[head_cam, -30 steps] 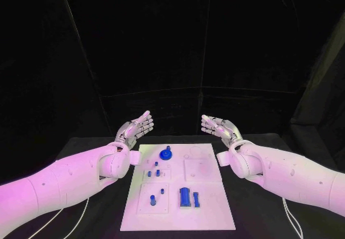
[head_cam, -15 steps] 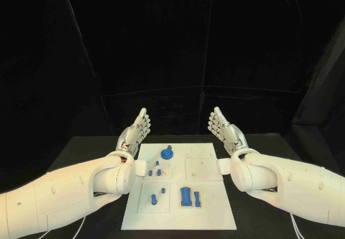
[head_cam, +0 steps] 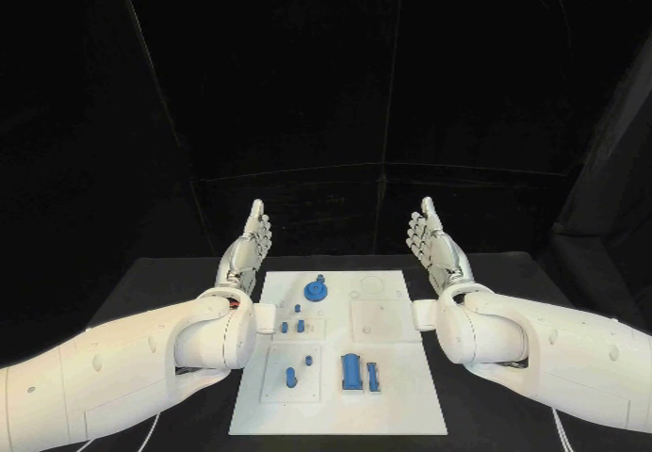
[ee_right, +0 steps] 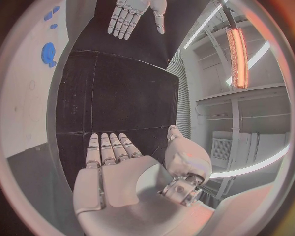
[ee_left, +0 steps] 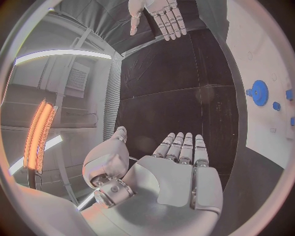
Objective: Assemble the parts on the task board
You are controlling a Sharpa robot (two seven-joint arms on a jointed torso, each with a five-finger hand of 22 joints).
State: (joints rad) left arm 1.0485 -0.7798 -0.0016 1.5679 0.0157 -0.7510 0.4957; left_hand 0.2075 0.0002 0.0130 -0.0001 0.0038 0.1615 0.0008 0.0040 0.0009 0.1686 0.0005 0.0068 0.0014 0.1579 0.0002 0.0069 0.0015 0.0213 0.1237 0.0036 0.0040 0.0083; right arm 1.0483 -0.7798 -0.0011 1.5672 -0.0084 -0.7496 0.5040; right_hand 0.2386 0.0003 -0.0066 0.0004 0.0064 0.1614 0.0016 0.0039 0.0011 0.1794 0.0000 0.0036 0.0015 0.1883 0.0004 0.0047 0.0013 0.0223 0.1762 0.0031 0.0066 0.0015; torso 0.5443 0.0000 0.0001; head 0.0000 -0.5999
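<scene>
The white task board [head_cam: 394,377] lies in the middle of the black table. On it are a round blue part [head_cam: 316,290] near the far edge, several small blue pegs [head_cam: 292,325] on the left half, and a taller blue block [head_cam: 352,370] with a peg beside it. My left hand [head_cam: 249,240] is raised flat above the board's far left corner, fingers straight and together, holding nothing. My right hand [head_cam: 435,243] mirrors it above the far right corner. The left wrist view shows the left hand's flat palm [ee_left: 175,172], the right hand [ee_left: 161,14] and the round blue part [ee_left: 259,92].
The black table [head_cam: 163,282] extends on both sides of the board. A dark curtain hangs behind it. The right wrist view shows the right palm [ee_right: 123,177], the left hand [ee_right: 132,12] opposite, and the round blue part [ee_right: 48,53] on the board.
Both hands have turned from slightly cupped, palms facing each other, to straight and flat, fingers pointing forward. They rose a little. The parts have not moved.
</scene>
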